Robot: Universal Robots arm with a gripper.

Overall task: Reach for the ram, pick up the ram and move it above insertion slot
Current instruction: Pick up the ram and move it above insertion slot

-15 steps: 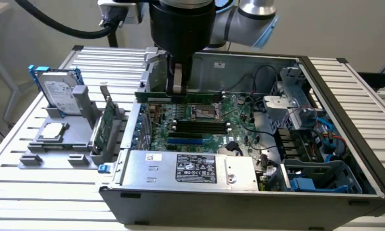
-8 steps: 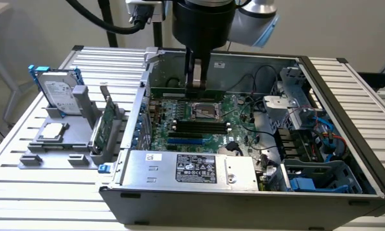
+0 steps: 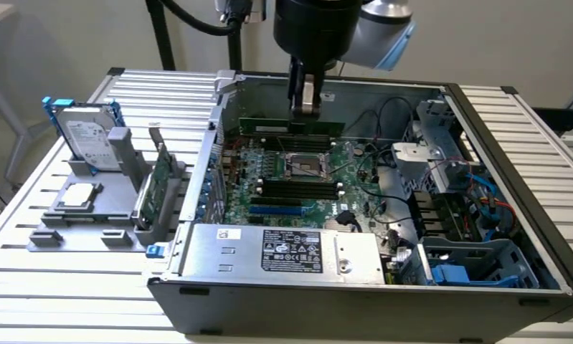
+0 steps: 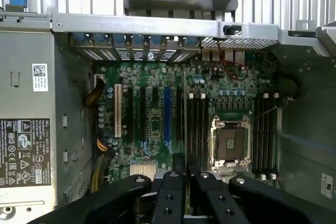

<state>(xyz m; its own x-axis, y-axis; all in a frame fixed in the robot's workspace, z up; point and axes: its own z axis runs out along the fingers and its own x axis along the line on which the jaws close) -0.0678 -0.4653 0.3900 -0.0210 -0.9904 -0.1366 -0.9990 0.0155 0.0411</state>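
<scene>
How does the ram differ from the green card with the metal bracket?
The ram is long and low; the green card is taller. The ram hangs in the gripper above the motherboard; the green card stands in a grey holder outside the case. The green card carries a metal bracket; the ram has none. Both are green circuit boards.

A plain beige wall [image 3: 76, 36] stands behind a work table [image 3: 66, 287] of pale ribbed metal slats. A black pole [image 3: 162, 36] rises at the table's far edge, under soft, even light.
</scene>
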